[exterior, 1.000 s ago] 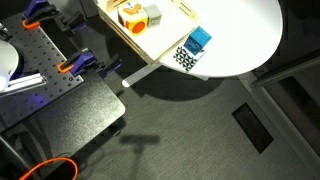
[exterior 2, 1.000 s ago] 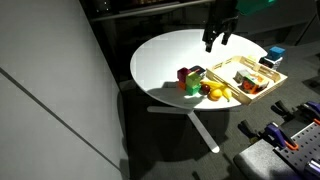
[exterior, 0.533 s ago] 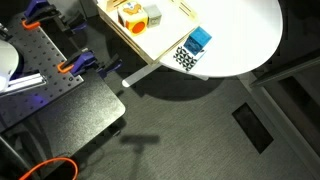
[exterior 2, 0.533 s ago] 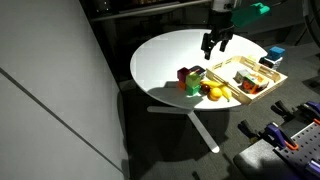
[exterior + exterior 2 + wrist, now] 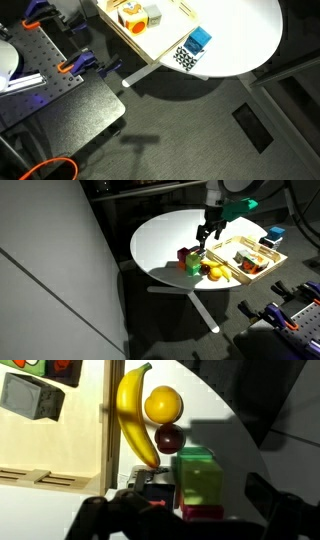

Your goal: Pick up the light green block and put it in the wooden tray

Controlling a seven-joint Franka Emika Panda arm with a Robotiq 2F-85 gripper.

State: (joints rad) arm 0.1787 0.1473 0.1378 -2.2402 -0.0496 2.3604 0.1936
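The light green block lies on a darker green block on the table, outside the wooden tray. In the wrist view it sits to the right of the wooden tray. My gripper hangs low over the round white table, just off the tray's corner. In the wrist view the gripper is open, with a finger on either side of the bright translucent green block that rests on a darker green block. Neither finger touches it.
A banana, a yellow ball and a dark red ball lie by the tray's edge. A bright blue block sits on a checkered piece at the table rim. Clamps and a breadboard stand below.
My gripper has come down from higher up over the back of the table to just over the green and red blocks. The blocks have not moved.
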